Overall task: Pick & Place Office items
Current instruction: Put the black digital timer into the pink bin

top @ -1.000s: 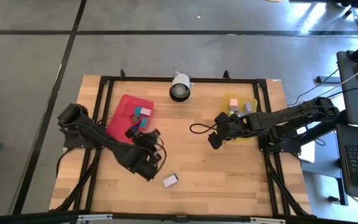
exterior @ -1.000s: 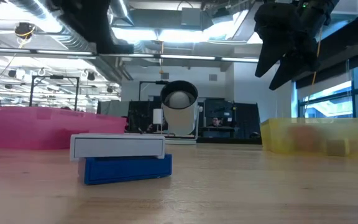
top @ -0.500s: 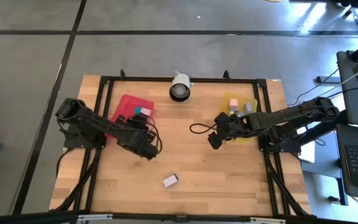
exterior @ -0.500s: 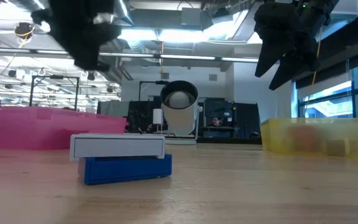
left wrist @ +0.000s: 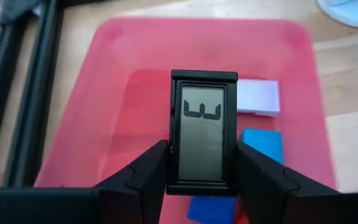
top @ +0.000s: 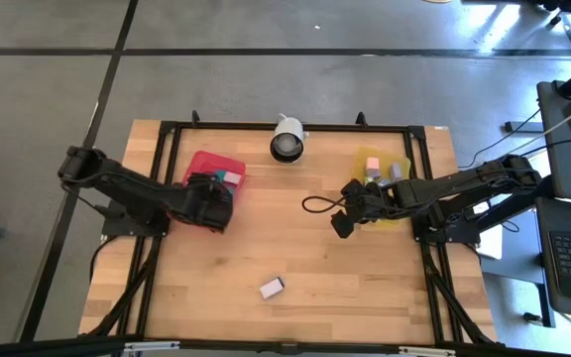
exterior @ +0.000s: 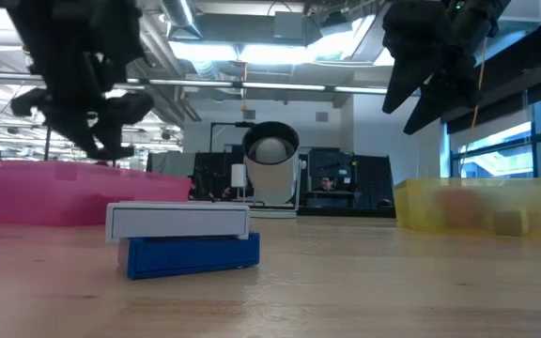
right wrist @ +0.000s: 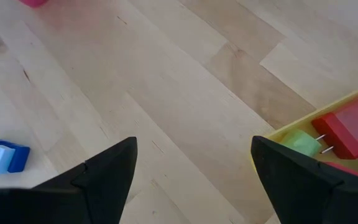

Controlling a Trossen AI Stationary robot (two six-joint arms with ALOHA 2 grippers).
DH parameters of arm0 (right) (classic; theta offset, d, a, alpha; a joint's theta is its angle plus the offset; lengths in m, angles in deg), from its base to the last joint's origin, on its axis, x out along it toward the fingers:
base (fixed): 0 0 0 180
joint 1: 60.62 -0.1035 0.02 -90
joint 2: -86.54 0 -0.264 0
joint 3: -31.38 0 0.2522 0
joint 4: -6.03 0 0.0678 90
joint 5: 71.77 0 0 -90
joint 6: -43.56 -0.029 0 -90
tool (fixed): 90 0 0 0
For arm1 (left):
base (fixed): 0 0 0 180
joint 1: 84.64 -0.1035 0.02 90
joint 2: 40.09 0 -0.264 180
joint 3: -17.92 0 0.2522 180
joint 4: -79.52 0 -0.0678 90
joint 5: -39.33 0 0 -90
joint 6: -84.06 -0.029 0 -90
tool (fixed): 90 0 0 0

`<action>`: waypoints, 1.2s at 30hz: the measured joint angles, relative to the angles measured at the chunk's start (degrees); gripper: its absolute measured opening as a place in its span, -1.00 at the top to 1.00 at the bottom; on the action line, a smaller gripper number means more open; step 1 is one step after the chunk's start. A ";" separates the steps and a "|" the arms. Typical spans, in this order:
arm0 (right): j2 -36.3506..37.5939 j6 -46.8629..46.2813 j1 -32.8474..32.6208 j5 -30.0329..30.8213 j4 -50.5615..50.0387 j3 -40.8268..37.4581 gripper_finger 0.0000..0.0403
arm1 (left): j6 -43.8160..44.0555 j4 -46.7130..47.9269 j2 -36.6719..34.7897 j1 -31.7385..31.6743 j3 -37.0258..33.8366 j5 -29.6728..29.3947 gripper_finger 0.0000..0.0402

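My left gripper [left wrist: 202, 163] hangs over the red tray [left wrist: 98, 93], shut on a black office item with a grey screen showing digits. In the high view the gripper [top: 206, 203] covers the tray's near end [top: 206, 162]. A white piece [left wrist: 257, 96] and blue pieces [left wrist: 263, 143] lie in that tray. A blue piece with a white top [top: 273, 288] rests flat on the table near the front edge. My right gripper [top: 343, 220] hangs open over bare table beside the yellow tray [top: 401, 213]. My left gripper pinches the black item by its two long sides [left wrist: 174, 171], at the end nearer the wrist, between its two fingers [left wrist: 148, 171]. The fingers slant down from the table's left, and the item runs on along them. It is lifted clear above the red tray, screen face up.
A white round lamp [top: 287, 139] stands at the table's far middle. The yellow tray holds pink [top: 372, 164], grey [top: 395, 171], red [right wrist: 353, 127] and green [right wrist: 303, 143] pieces. A black cable [top: 315, 205] loops by the right gripper. Bare wood [top: 295, 228] lies between the trays.
My left gripper has gone from beside the red tray's near right corner toward the far left, ending over the red tray. It has sunk in the low view and rolled on the way. The blue-and-white piece has kept its place.
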 joint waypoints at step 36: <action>0.00 0.00 0.01 -0.28 0.15 0.00 -0.58 | -0.34 -14.95 -3.16 0.11 -7.52 5.28 -0.35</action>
